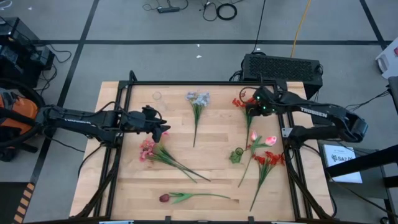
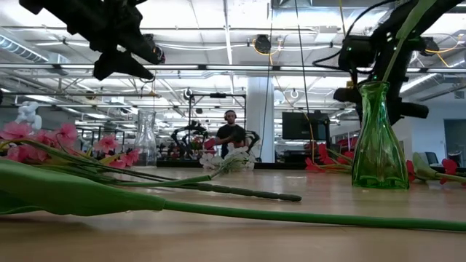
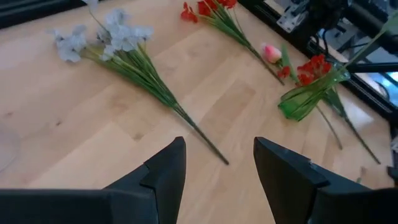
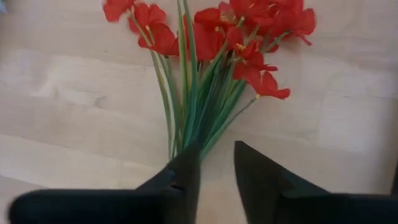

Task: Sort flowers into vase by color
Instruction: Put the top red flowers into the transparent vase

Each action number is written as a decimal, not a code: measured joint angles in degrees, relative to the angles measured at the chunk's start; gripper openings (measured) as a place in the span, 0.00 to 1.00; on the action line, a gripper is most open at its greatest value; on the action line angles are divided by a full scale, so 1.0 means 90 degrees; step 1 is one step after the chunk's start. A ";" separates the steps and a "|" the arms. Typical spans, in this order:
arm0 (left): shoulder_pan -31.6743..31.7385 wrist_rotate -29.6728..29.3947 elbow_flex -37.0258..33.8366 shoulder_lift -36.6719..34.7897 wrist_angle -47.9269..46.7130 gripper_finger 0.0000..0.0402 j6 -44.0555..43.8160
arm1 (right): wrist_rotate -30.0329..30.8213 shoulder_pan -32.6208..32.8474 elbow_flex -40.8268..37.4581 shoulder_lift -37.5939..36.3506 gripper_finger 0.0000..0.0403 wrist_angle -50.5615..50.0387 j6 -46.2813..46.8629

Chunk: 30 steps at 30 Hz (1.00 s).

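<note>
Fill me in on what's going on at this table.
A two-armed robot is sorting artificial flowers into vases by colour. The right gripper is at the far right of the table over a red bunch, fingers parted above its stems; it is not gripping them. The left gripper hovers open above the pink blossoms. A green vase, a clear vase, a grey-blue bunch and a dark red tulip are on the table.

Green vase (image 1: 238, 154) between scattered flowers (image 1: 197, 106)

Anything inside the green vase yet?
Yes, one green stem stands in the green vase, rising out of its neck. Its bloom is out of the low view, so its colour cannot be told there. The high view shows the vase too small to see inside.
</note>
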 joint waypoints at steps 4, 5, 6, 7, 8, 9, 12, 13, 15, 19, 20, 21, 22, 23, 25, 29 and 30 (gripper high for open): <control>0.0001 -0.0135 0.0000 0.0000 -0.0024 0.48 0.0599 | 0.0000 0.0002 0.0000 0.0403 0.38 0.0182 -0.0193; 0.0002 -0.0145 0.0000 0.0000 -0.0022 0.48 0.0747 | -0.0010 0.0001 0.0000 0.0495 0.41 0.0247 -0.0216; 0.0002 -0.0151 0.0000 0.0000 -0.0022 0.48 0.0831 | -0.0062 0.0000 0.0000 0.0584 0.44 0.0325 -0.0231; 0.0002 -0.0152 0.0000 0.0000 -0.0022 0.48 0.0847 | -0.0147 0.0000 0.0000 0.0668 0.46 0.0387 -0.0233; 0.0002 -0.0152 0.0000 0.0000 -0.0022 0.48 0.0847 | -0.0165 0.0000 0.0000 0.0751 0.49 0.0438 -0.0246; 0.0002 -0.0152 0.0000 0.0000 -0.0022 0.48 0.0849 | -0.0163 0.0004 0.0000 0.0840 0.51 0.0498 -0.0259; 0.0002 -0.0155 0.0000 0.0000 -0.0023 0.48 0.0847 | -0.0145 0.0075 0.0002 0.1187 0.56 0.0638 -0.0279; 0.0002 -0.0169 0.0000 0.0002 -0.0021 0.48 0.0844 | -0.0143 0.0099 0.0002 0.1309 0.57 0.0637 -0.0278; 0.0002 -0.0192 0.0000 0.0002 -0.0021 0.48 0.0844 | -0.0120 0.0157 0.0002 0.1585 0.58 0.0652 -0.0220; 0.0002 -0.0199 0.0002 0.0002 -0.0022 0.48 0.0842 | -0.0089 0.0270 0.0002 0.2129 0.58 0.1079 -0.0496; 0.0002 -0.0199 0.0002 0.0002 -0.0022 0.48 0.0842 | -0.0132 0.0296 0.0004 0.2248 0.57 0.1265 -0.0663; 0.0002 -0.0201 0.0002 0.0002 -0.0021 0.48 0.0840 | -0.0124 0.0337 0.0024 0.2335 0.54 0.1367 -0.0738; 0.0002 -0.0201 0.0002 0.0002 -0.0022 0.48 0.0840 | -0.0141 0.0369 0.0019 0.2413 0.51 0.1504 -0.0749; 0.0002 -0.0215 0.0002 0.0002 -0.0019 0.48 0.0840 | -0.0159 0.0389 0.0024 0.2469 0.47 0.1601 -0.0732; 0.0003 -0.0272 0.0002 0.0002 -0.0022 0.48 0.0830 | -0.0153 0.0441 0.0022 0.2510 0.36 0.1813 -0.0745; 0.0002 -0.0315 0.0002 0.0002 -0.0022 0.48 0.0802 | -0.0117 0.0492 0.0012 0.2423 0.07 0.2114 -0.1084; 0.0002 -0.0364 0.0002 0.0002 -0.0021 0.48 0.0801 | -0.0139 0.0481 0.0015 0.2364 0.04 0.2130 -0.1240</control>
